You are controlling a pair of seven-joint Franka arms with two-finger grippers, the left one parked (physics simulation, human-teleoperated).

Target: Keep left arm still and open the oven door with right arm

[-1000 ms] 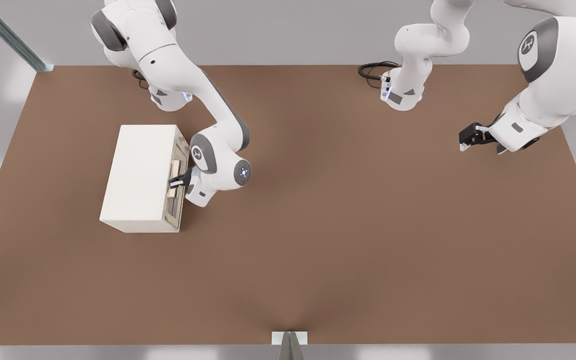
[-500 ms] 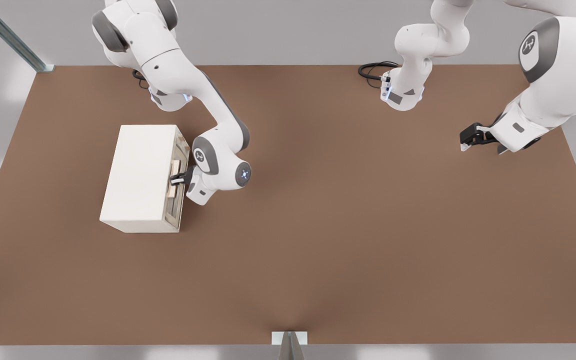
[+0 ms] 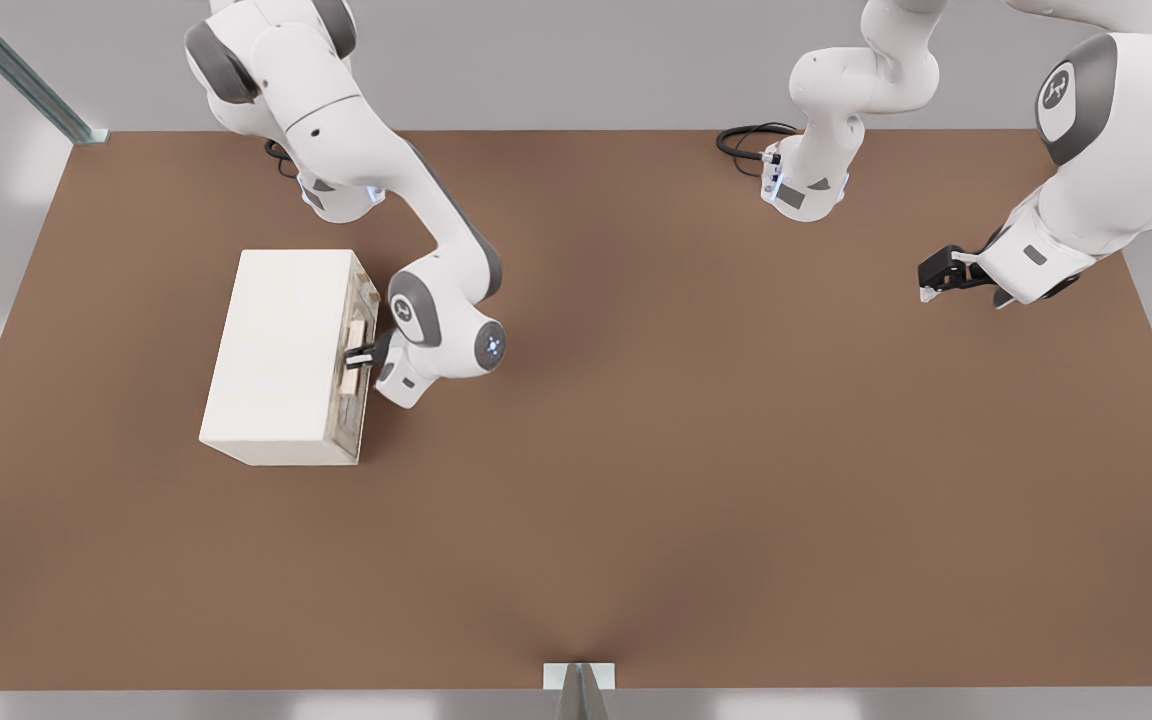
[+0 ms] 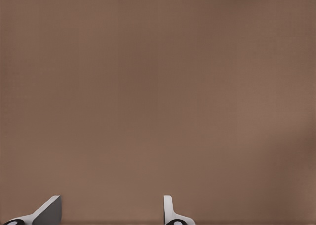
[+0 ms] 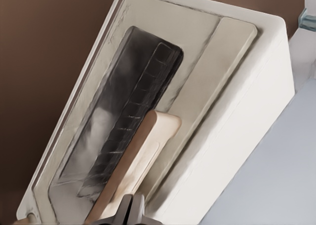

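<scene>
Fingers [image 5: 129,210] of gripper [image 3: 358,357] pinched on oven door [image 3: 360,350] handle [image 5: 136,166]; right arm [image 3: 376,170] bent low

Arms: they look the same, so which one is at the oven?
The right arm, on the front view's left: its end effector is at the oven door handle. The other hangs far off over bare table.

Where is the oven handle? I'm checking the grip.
In the front view's left, the handle runs along the oven door, with the gripper at its middle.

Brown table [image 3: 636,480] w/ black cable [image 3: 741,138] at far edge (coiled), metal post [image 3: 11,68] at one corner.
</scene>
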